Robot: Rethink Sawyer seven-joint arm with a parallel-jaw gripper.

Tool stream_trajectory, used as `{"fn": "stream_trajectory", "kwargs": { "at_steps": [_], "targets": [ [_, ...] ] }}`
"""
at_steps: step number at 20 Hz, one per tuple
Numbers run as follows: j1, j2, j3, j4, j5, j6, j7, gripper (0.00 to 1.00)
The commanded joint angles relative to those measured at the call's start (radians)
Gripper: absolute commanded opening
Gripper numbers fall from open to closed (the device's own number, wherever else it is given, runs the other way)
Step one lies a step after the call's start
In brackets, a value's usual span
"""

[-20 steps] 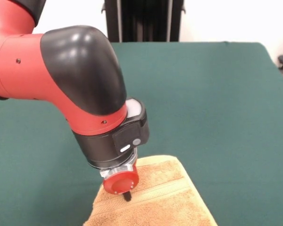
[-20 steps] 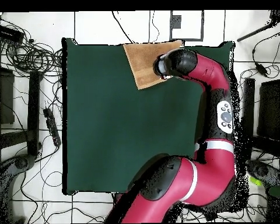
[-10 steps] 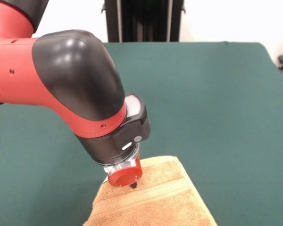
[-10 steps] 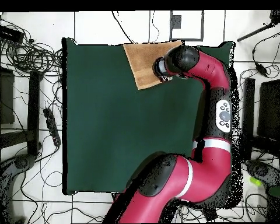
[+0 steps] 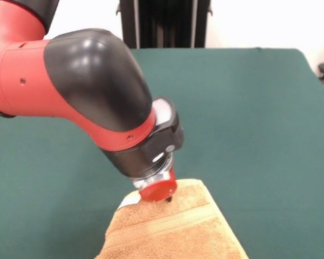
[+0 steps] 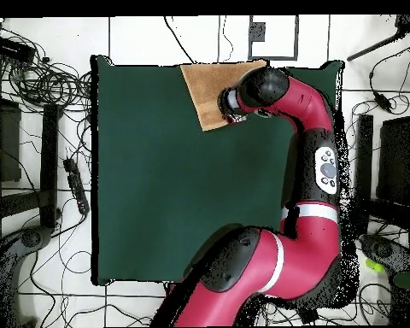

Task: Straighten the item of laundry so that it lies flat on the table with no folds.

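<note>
1. the table (image 5: 259,118) is the biggest thing here, a wide rectangle covered in plain dark green cloth; in the overhead view (image 6: 157,171) it fills the middle, with pale floor and tangled cables round it.
2. the arm (image 5: 75,91), red with black joint covers, comes down over the table; in the overhead view (image 6: 307,196) it runs along one long side of the table and bends in at the wrist above the towel.
3. the towel (image 5: 178,232), orange-tan terry with a flat woven band across it, lies on the table at the edge farthest from the robot's base; in the overhead view (image 6: 210,96) it reaches that edge, nearer the arm's side of the table than the other, and sits a little askew to the table's sides. in the front view its lower part runs out of the picture, so whether all of it lies flat cannot be told.
4. the gripper (image 5: 167,198) hangs under a red disc at the wrist, over the towel near the middle of its edge that faces the middle of the table, its dark tip some way above the cloth. its jaws are hidden by the disc in both views, so how far apart they stand cannot be told.
</note>
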State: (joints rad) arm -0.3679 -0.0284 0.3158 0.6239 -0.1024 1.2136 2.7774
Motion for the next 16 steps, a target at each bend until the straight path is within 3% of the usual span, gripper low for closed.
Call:
{"fn": "stream_trajectory", "kwargs": {
  "at_steps": [1,3,6,10,14,16],
  "targets": [
    [0.066,-0.097,0.022,0.363,0.011,-0.057,-0.108,0.0],
    [0.062,-0.104,0.025,0.438,0.014,-0.088,-0.084,0.0],
    [0.058,-0.129,0.031,0.557,-0.004,-0.232,-0.056,0.0],
    [0.071,-0.138,0.019,0.608,-0.032,-0.329,-0.028,0.0],
    [0.063,-0.103,0.017,0.495,-0.018,-0.232,-0.064,0.0],
    [0.048,-0.05,0.026,0.354,-0.003,-0.131,-0.094,0.0]
  ]
}}
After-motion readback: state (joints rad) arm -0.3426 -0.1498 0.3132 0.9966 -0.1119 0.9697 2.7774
